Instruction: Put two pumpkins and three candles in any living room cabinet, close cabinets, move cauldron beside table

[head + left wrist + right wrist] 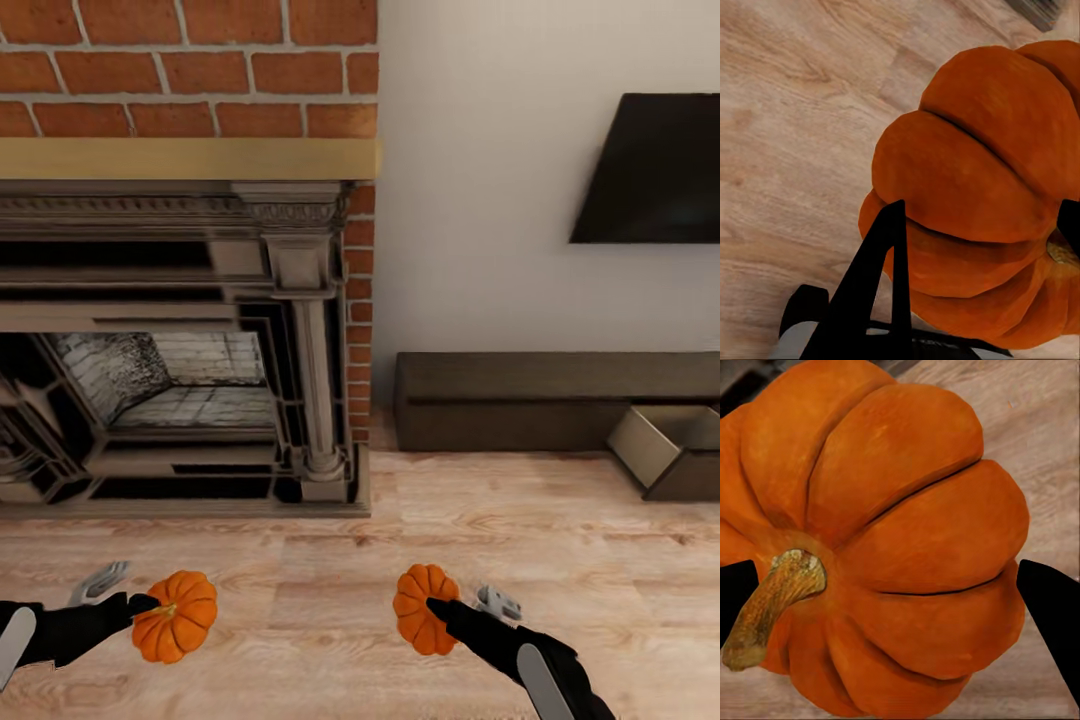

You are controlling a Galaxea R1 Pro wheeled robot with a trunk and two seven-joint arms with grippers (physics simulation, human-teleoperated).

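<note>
**Pumpkins in both grippers, cabinet drawer ahead**

Head view: the left gripper (140, 607) is clamped on one pumpkin (176, 616) and the right gripper (440, 607) on the other pumpkin (424, 608), both carried above the pale wood floor (330, 560). The cabinet (520, 400) runs low along the white wall (470, 200), right of the brick fireplace (180, 340), and one drawer (668, 445) stands pulled out at its right end, pale inside and apparently empty. A dark flat screen (655, 170) hangs above it. I judge the step in hand to be carrying the two pumpkins to the cabinet. The next move calls for turning and rolling right, toward the open drawer, until an arm can reach over it and let go.

Left wrist view: a black finger (881, 277) lies against the pumpkin's (975, 187) ribbed side, and the opposite finger shows at its stem end, so the jaws are closed on it. Plank floor lies beneath.

Right wrist view: the second pumpkin (885, 540) sits between two black fingertips (1050, 607), its brownish stem (772, 600) pointing toward one of them. The jaws are gripping it, with floor behind.
</note>
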